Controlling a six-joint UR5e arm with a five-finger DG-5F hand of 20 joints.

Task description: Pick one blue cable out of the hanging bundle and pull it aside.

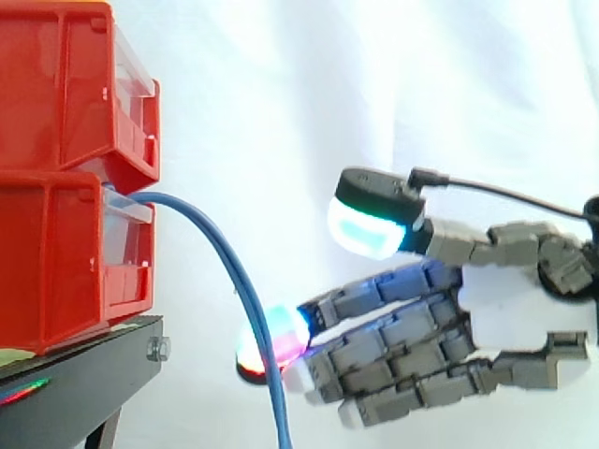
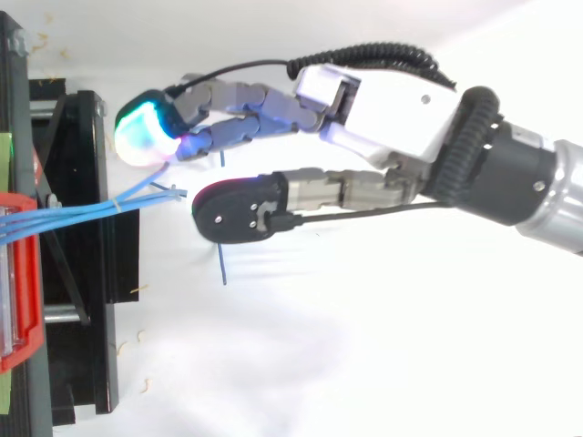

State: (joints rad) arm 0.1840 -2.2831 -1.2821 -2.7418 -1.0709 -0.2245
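A bundle of thin blue cables (image 1: pixel 234 271) leaves the lower red bin (image 1: pixel 56 262) and arcs down in front of the white curtain. From above, the cables (image 2: pixel 82 214) run right from the bin and fan out near their ends. My hand (image 1: pixel 524 327) reaches in from the right with its fingers nearly straight. One glowing red-blue fingertip (image 1: pixel 281 337) is behind the hanging cable. The thumb with its cyan pad (image 1: pixel 367 229) is held well above, apart from the fingers. In the top view the hand (image 2: pixel 383 109) has one strand rising toward its green-lit fingertips (image 2: pixel 146 135).
Two red bins are stacked at the left, the upper one (image 1: pixel 65 84) over the lower, on a black stand (image 1: pixel 84 374). From above the stand (image 2: pixel 86 300) lies along the left edge. White curtain and floor lie behind and below the hand.
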